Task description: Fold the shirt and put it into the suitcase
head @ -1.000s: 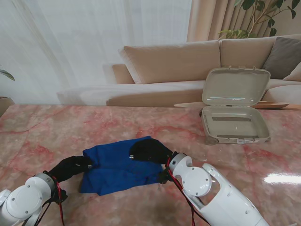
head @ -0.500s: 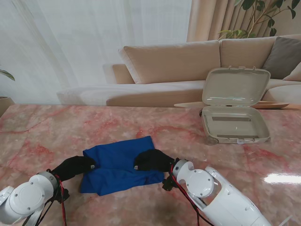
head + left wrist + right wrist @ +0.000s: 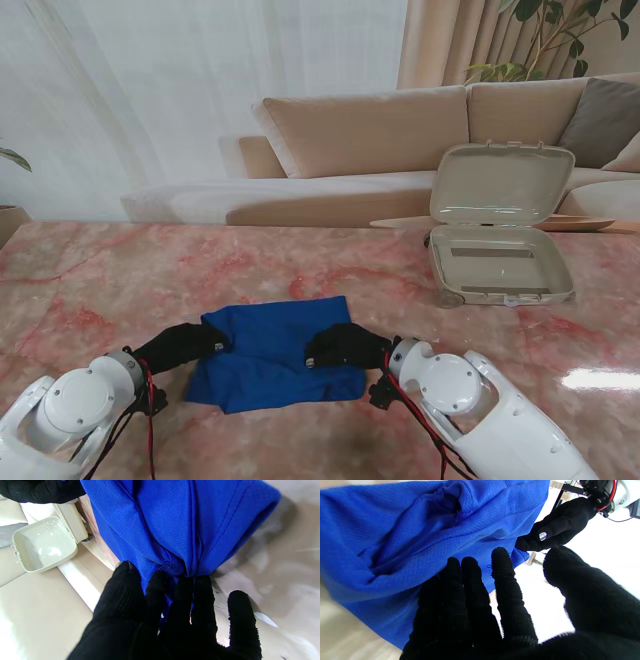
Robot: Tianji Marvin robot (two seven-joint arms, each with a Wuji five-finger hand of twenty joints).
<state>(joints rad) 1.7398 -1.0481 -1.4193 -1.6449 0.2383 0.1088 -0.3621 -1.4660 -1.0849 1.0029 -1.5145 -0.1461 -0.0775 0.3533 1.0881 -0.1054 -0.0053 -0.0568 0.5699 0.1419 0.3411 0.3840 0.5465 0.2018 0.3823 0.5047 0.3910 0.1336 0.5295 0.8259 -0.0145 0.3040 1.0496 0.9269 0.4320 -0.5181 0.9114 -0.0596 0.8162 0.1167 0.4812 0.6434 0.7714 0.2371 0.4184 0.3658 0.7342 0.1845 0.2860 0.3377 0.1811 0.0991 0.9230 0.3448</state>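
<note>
The blue shirt (image 3: 275, 350) is a folded bundle held between my hands, near me and left of the table's middle. My left hand (image 3: 185, 345) grips its left edge; in the left wrist view the cloth (image 3: 175, 517) bunches into the black fingers (image 3: 162, 620). My right hand (image 3: 345, 347) holds the right edge, its fingers (image 3: 475, 610) flat against the fabric (image 3: 407, 530) and the thumb standing off. The open beige suitcase (image 3: 500, 265) sits at the far right with its lid upright and nothing visible in it.
The pink marble table (image 3: 120, 280) stretches to the left and ahead. A beige sofa (image 3: 380, 130) runs behind the table's far edge, with a plant (image 3: 545, 40) at the back right. A bright glare patch (image 3: 600, 378) lies on the table at right.
Both hands have moved to the right with the shirt held between them, so the bundle now lies closer to the suitcase. The right hand has also drawn back nearer to me.
</note>
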